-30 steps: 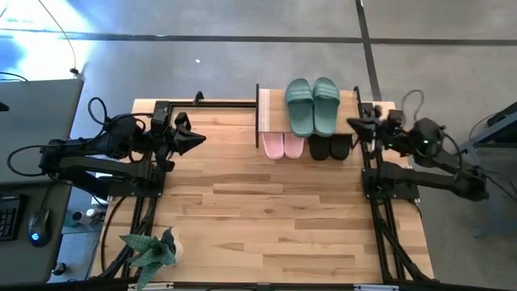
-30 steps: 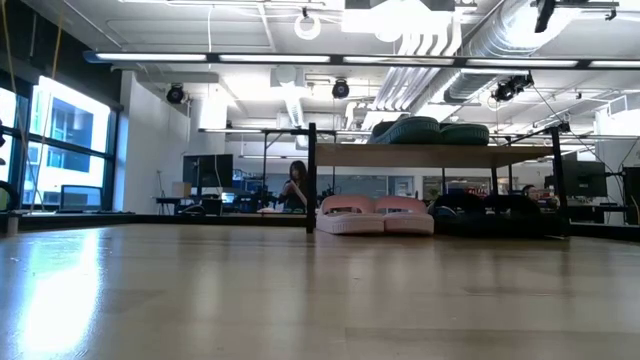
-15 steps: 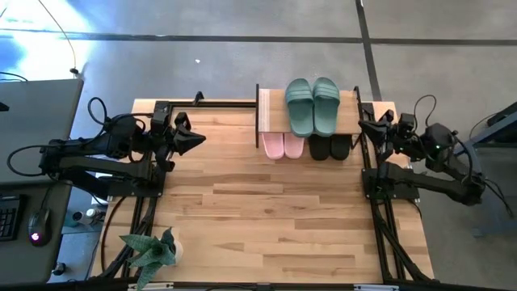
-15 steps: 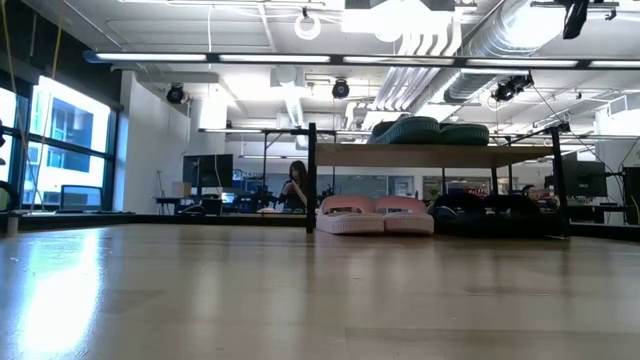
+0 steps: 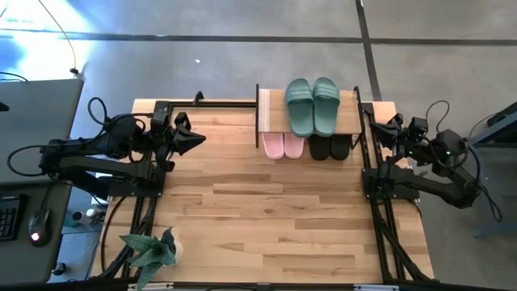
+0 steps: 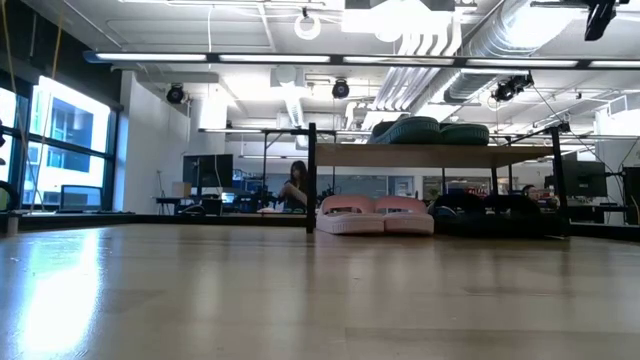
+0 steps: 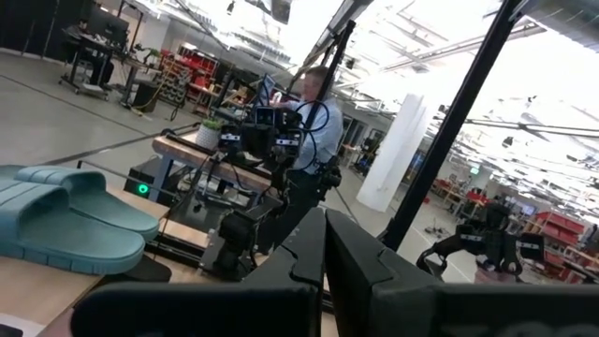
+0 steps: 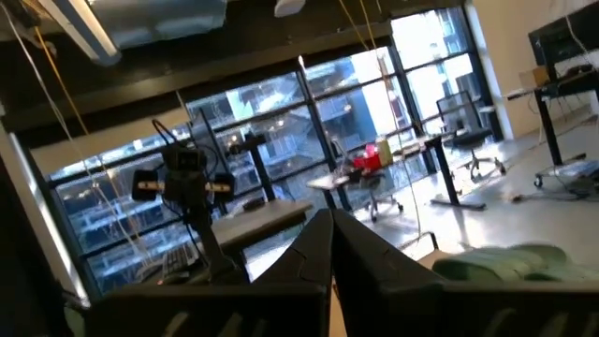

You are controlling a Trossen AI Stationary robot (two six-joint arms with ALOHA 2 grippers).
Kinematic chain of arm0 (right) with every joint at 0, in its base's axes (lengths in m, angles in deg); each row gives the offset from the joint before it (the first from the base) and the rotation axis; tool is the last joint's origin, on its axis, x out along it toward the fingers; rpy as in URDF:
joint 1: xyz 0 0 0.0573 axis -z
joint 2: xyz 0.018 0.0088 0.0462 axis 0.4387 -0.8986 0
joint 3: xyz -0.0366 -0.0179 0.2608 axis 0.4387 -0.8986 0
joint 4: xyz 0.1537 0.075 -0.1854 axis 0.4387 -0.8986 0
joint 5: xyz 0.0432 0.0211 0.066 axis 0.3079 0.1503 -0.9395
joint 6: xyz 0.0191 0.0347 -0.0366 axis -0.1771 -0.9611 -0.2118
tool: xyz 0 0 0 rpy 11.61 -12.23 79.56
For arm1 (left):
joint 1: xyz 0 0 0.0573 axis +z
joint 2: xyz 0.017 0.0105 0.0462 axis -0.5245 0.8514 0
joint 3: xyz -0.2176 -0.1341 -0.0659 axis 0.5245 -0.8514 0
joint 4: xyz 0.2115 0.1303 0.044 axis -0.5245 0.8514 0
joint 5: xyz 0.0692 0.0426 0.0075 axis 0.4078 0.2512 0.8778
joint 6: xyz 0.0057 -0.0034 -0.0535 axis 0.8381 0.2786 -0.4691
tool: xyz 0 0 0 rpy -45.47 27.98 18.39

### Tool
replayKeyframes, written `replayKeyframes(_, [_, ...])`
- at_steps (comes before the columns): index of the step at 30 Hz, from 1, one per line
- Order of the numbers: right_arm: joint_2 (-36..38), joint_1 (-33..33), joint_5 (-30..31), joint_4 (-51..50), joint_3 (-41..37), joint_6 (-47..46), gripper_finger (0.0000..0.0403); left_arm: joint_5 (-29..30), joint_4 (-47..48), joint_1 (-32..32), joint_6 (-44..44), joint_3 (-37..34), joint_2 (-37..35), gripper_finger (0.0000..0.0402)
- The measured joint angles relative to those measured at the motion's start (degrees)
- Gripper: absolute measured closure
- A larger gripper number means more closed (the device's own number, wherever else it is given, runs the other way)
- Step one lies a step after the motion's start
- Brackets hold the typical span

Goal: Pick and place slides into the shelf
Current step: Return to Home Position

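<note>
The shelf stands at the table's far edge. The sage green slides lie side by side on its top board, also seen in the low view. Under the board, the pink slides and the black slides rest on their soles, heels toward the near side. My left gripper is shut and hovers left of the shelf; its wrist view shows the green slides. My right gripper is shut, empty, and drawn back right of the shelf, high up.
A potted plant stands at the table's near left corner. Bare tabletop lies in front of the shelf. A desk with a mouse sits beyond the left edge. A person is in the room behind.
My right arm has drawn back from the shelf's right end toward the table's right edge, its gripper staying shut. The slides and the left arm have kept still.
</note>
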Motion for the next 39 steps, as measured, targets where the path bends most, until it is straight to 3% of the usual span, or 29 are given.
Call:
replayKeyframes(8, [-0.06,-0.02,-0.62,1.72,-1.06,-0.91,0.0403,0.02,0.01,0.00,-0.01,0.00,0.02,0.0401])
replayKeyframes(14, [-0.10,-0.02,-7.01,21.72,-12.70,-4.49,0.0403,0.02,0.02,0.00,-0.02,0.00,0.02,0.0401])
replayKeyframes(19, [-0.10,-0.02,-7.45,32.95,-20.50,-7.28,0.0403,0.02,0.04,0.00,-0.63,0.00,0.02,0.0401])
replayKeyframes(39, [-0.10,-0.04,-7.02,38.03,-29.27,-12.23,0.0403,0.02,0.09,0.00,-0.63,0.00,0.02,0.0401])
